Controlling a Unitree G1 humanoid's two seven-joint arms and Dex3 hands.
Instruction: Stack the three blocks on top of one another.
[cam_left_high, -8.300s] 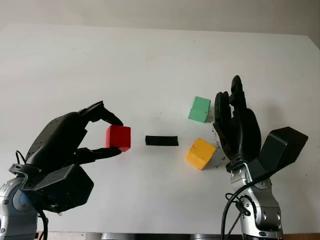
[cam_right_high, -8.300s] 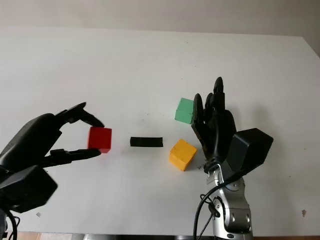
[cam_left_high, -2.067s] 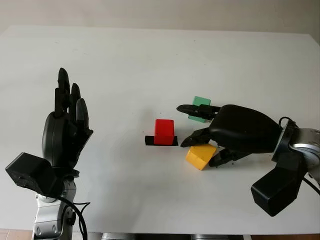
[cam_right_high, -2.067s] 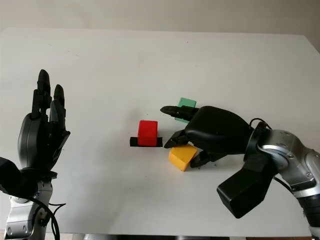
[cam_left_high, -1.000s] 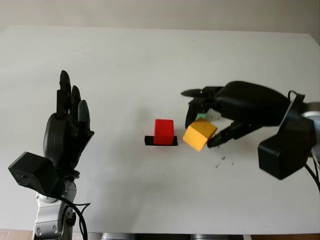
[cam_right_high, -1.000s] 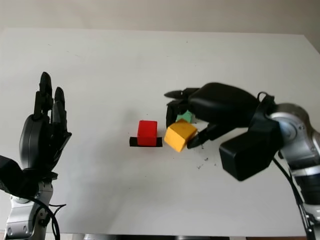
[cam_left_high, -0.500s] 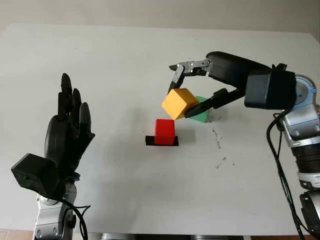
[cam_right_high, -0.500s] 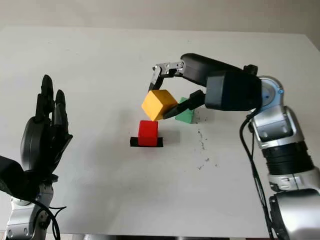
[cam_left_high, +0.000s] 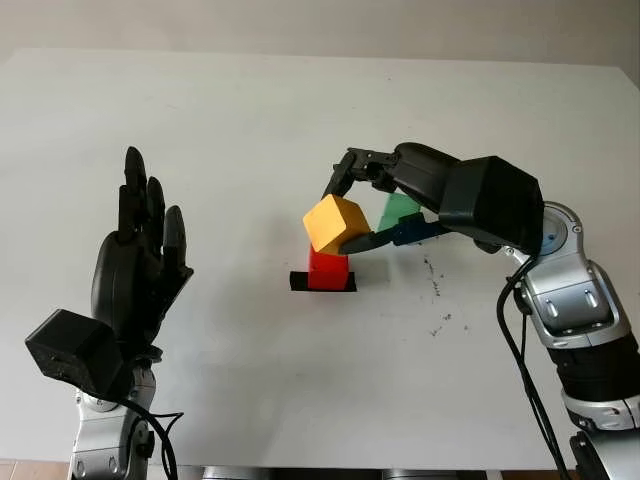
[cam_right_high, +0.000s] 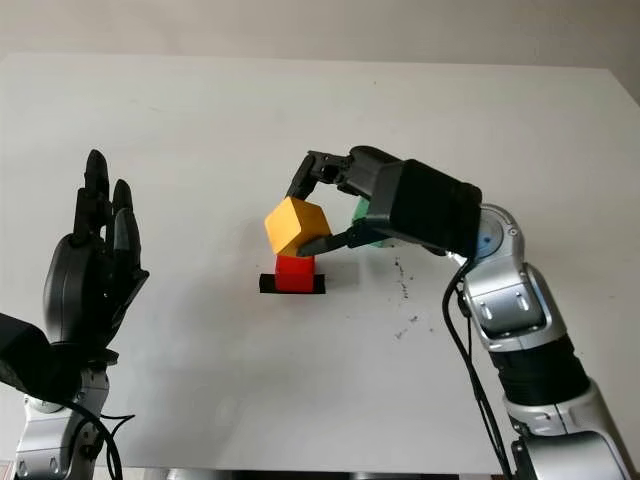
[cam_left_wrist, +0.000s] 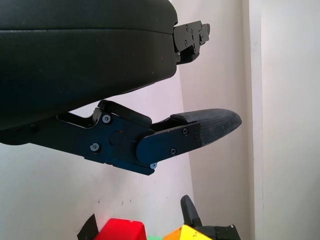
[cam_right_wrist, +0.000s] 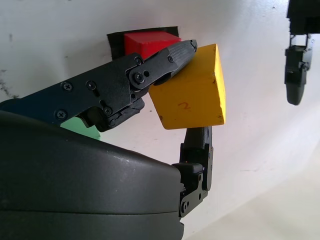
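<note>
My right hand (cam_left_high: 352, 210) is shut on the yellow block (cam_left_high: 335, 223), holding it tilted just above the red block (cam_left_high: 327, 270); I cannot tell if the two touch. The red block stands on a strip of black tape (cam_left_high: 322, 283) in the middle of the white table (cam_left_high: 250, 130). In the right wrist view the yellow block (cam_right_wrist: 192, 91) is pinched between the fingers, with the red block (cam_right_wrist: 150, 41) beyond it. The green block (cam_left_high: 400, 209) lies behind the right hand, partly hidden. My left hand (cam_left_high: 135, 270) is open, raised at the near left.
Small dark specks (cam_left_high: 440, 320) mark the table to the right of the tape. The table's far edge (cam_left_high: 320, 55) meets a pale wall.
The right hand has picked the yellow block up from the table and carried it to the left, to just over the red block. The left hand has set the red block down on the tape and moved away.
</note>
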